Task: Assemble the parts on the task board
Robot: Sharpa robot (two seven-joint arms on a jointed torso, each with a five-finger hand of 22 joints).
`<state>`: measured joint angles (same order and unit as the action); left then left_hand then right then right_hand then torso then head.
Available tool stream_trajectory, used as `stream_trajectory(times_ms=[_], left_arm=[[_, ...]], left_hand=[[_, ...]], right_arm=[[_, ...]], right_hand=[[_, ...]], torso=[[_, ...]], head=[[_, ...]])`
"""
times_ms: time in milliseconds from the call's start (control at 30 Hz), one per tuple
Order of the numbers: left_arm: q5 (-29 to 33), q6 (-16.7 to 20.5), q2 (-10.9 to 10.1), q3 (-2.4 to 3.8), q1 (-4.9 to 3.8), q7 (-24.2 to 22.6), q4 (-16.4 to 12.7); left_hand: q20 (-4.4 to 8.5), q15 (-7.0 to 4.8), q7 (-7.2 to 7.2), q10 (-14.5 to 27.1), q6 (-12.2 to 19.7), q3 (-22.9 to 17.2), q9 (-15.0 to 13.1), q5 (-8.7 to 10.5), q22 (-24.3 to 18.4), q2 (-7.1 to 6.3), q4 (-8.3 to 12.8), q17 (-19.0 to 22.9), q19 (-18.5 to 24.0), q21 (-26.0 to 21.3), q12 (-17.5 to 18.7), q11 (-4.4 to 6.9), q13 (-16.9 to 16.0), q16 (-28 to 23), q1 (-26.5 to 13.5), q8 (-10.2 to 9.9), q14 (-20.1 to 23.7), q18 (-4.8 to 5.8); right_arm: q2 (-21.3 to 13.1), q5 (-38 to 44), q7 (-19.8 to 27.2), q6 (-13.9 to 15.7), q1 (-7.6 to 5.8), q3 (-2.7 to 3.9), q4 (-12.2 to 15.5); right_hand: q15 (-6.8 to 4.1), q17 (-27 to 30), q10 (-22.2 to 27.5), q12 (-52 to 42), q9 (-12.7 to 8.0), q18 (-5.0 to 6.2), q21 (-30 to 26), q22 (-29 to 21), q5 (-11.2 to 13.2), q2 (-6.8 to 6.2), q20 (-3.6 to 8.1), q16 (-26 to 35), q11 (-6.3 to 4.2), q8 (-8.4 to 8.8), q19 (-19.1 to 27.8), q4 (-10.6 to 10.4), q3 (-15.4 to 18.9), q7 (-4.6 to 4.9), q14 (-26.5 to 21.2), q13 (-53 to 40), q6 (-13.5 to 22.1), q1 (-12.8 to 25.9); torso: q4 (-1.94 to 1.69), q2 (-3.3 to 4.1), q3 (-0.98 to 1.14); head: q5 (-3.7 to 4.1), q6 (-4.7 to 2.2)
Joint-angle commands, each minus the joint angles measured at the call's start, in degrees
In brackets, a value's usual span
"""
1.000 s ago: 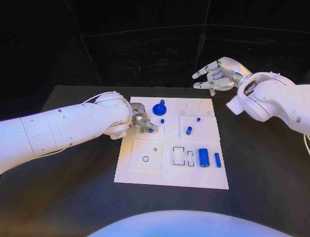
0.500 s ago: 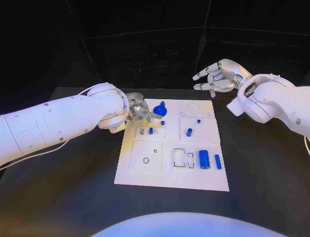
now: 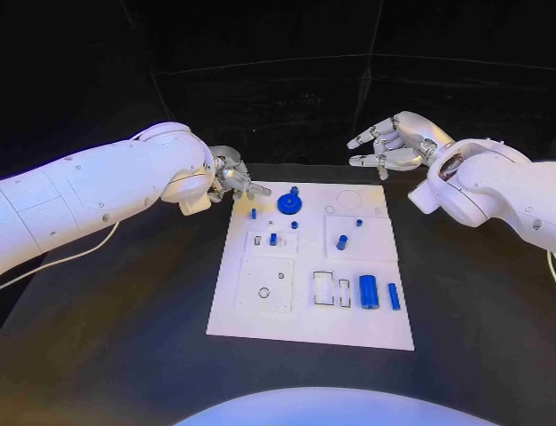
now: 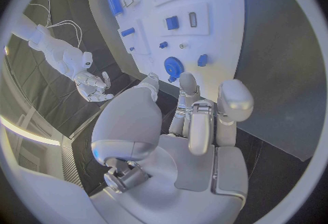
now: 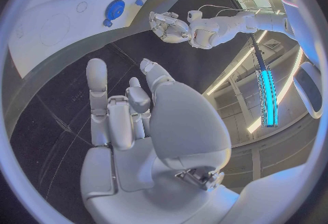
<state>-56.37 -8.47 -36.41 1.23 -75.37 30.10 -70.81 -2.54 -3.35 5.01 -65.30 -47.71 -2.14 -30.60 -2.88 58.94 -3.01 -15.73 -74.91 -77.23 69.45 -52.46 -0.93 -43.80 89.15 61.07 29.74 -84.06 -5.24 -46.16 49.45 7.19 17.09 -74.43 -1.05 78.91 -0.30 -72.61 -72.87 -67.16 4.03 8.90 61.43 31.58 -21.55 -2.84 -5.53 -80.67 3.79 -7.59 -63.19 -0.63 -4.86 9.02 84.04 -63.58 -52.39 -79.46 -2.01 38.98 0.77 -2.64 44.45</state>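
Glowing bright white against a dim, near-black room: the task board (image 3: 311, 266) and both arms, lit from above. Taking on a bluish tint across the bench (image 3: 124, 355). Bending straight edges hard toward the rims of both wrist circles. Flaring with glare along a cyan light strip (image 5: 265, 98) and blurring at the circle edges.

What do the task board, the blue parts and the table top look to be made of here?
Task board: looks like matte white plastic, even in colour, with crisp cut recesses; painted metal is possible. Round blue part and blue cylinder: probably plastic, uniform saturated blue with a soft sheen. Table: dull black, no glare; the material itself is not clear.
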Motion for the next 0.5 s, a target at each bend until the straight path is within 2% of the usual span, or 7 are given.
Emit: stream_trajectory(times_ms=[33, 100, 233, 300, 500], left_arm=[[-1.16, -4.98, 1.51, -0.06, -0.24, -0.75, 3.66], [-3.22, -5.49, 2.47, -0.11, -0.28, -1.21, 5.60], [-6.19, -6.97, 4.46, -0.18, -0.27, -1.75, 9.12], [-7.05, -7.86, 5.56, -0.24, -0.24, -1.91, 10.93], [-8.06, -9.22, 8.00, -0.44, -0.16, -2.63, 14.40]], left_hand=[[-0.42, 0.32, 0.21, 0.28, -0.41, 0.49, 0.15, 0.15, 0.00, 0.03, -0.13, -13.22, 0.04, -0.27, 0.02, 0.06, 0.01, -0.23, 0.62, -0.21, -5.42, -1.09], [-0.48, 0.34, 0.19, 0.19, -0.63, 0.80, 0.30, 0.16, 0.02, 0.19, -0.14, -13.23, 0.03, -0.30, -0.18, 0.07, -0.09, -0.23, 0.96, -0.16, -5.43, -1.10], [-0.52, 0.27, 0.02, -0.58, -1.34, 1.74, 0.61, 0.16, 0.66, 0.46, -0.34, -13.92, -0.29, 0.09, -1.27, 0.20, -0.98, 0.17, 1.36, 0.11, -5.63, -1.02], [-0.48, 0.18, -0.13, -1.23, -1.84, 2.37, 0.78, 0.16, 1.09, 0.74, -0.60, -14.30, -0.53, 0.38, -2.08, 0.33, -1.67, 0.39, 1.27, 0.30, -5.73, -0.95], [-0.02, -0.37, -0.84, -3.39, -3.56, 5.89, 1.19, 0.24, 2.27, 1.42, -1.00, -14.65, -1.23, 1.17, -4.63, 0.96, -4.02, 0.60, -2.13, 0.89, -5.83, -0.75]], right_arm=[[0.19, -0.25, 0.82, 0.10, -0.11, 0.04, -0.05], [0.30, -0.25, 0.85, 0.08, -0.11, 0.04, -0.08], [0.53, -0.26, 0.92, 0.03, -0.10, 0.04, -0.20], [0.62, -0.26, 0.94, 0.00, -0.10, 0.04, -0.24], [0.83, -0.26, 0.98, -0.03, -0.10, 0.04, -0.34]], right_hand=[[-0.37, -0.03, 0.48, 0.13, -0.09, 1.10, -0.10, 0.09, -0.38, -0.09, 0.11, 0.23, 0.00, -0.18, -0.05, -0.13, -0.18, 0.00, 2.27, 0.02, 0.11, 0.57], [-0.37, -0.03, 0.48, 0.13, -0.09, 1.10, -0.10, 0.09, -0.38, -0.09, 0.11, 0.23, 0.00, -0.18, -0.05, -0.13, -0.18, 0.00, 2.27, 0.02, 0.11, 0.57], [-0.37, -0.05, 0.47, 0.12, -0.09, 1.10, -0.10, 0.10, -0.39, -0.08, 0.11, 0.22, -0.01, -0.18, -0.05, -0.13, -0.20, -0.01, 2.27, 0.01, 0.11, 0.57], [-0.37, -0.08, 0.44, 0.08, -0.09, 1.10, -0.10, 0.10, -0.41, -0.03, 0.11, 0.21, -0.01, -0.19, -0.06, -0.12, -0.25, -0.01, 2.28, -0.02, 0.10, 0.56], [-0.38, -0.06, 0.44, 0.09, -0.09, 1.10, -0.11, 0.08, -0.43, 0.02, 0.11, 0.23, -0.02, -0.20, -0.06, -0.11, -0.31, -0.02, 2.28, -0.01, 0.10, 0.54]], torso=[[0.04, 0.00, -0.05], [0.07, 0.05, 0.00], [0.03, 0.07, -0.12], [0.05, 0.07, -0.09], [0.08, 0.04, -0.02]], head=[[-0.05, -0.10], [-0.18, -0.15], [-0.09, -0.24], [-0.24, -0.23], [-0.27, -0.14]])
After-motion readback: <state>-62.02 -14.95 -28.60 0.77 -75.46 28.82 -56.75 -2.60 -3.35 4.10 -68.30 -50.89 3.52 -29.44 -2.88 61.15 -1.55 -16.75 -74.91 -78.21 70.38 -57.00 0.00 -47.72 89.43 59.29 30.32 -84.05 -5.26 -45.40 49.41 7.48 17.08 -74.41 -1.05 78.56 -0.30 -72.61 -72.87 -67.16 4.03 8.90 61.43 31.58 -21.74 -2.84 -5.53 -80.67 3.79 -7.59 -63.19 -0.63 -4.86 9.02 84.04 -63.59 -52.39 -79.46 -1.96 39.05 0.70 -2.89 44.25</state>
